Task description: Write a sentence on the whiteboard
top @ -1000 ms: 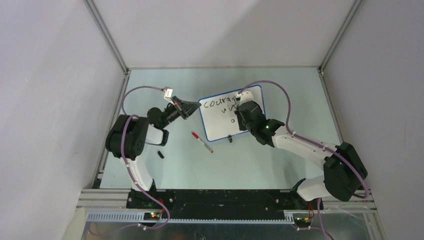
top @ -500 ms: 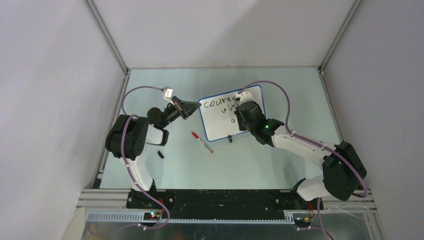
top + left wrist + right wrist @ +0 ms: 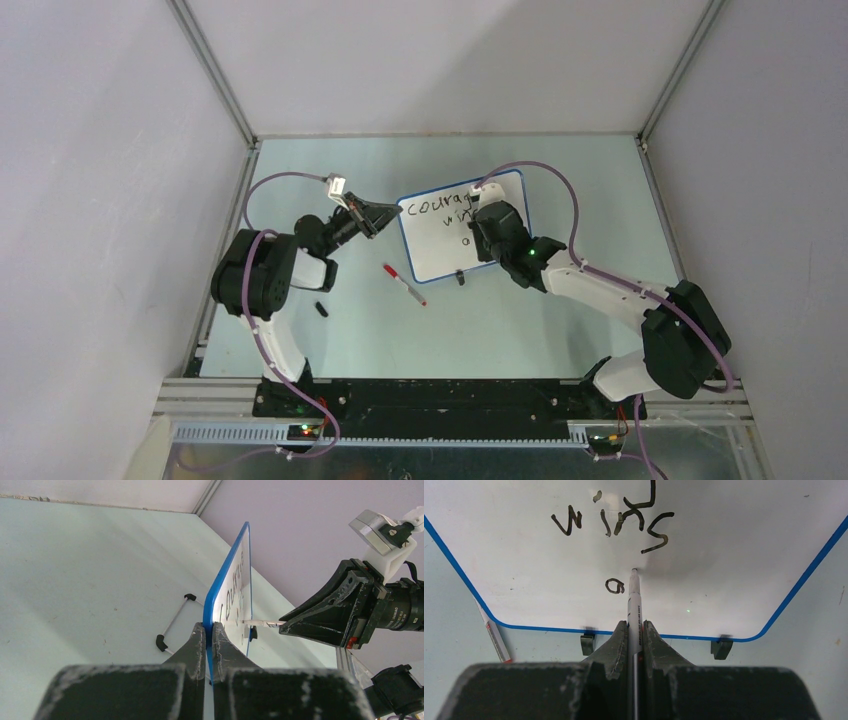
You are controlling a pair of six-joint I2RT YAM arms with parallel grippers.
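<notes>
The whiteboard (image 3: 440, 245) stands propped mid-bench (image 3: 560, 190), its edge clamped in the left hand (image 3: 210, 632). The right hand (image 3: 635, 630), closed on a marker (image 3: 634, 600), has hardly moved this past second. The sentence (image 3: 614, 522) has gained nothing: below "wins", one round letter.

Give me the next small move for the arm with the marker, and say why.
Probably press the marker onto the whiteboard and draw the next letter just right of the lone round letter. The right claw is shut on the marker, its tip beside that letter under "wins", and the left claw clamps the board's edge.
</notes>
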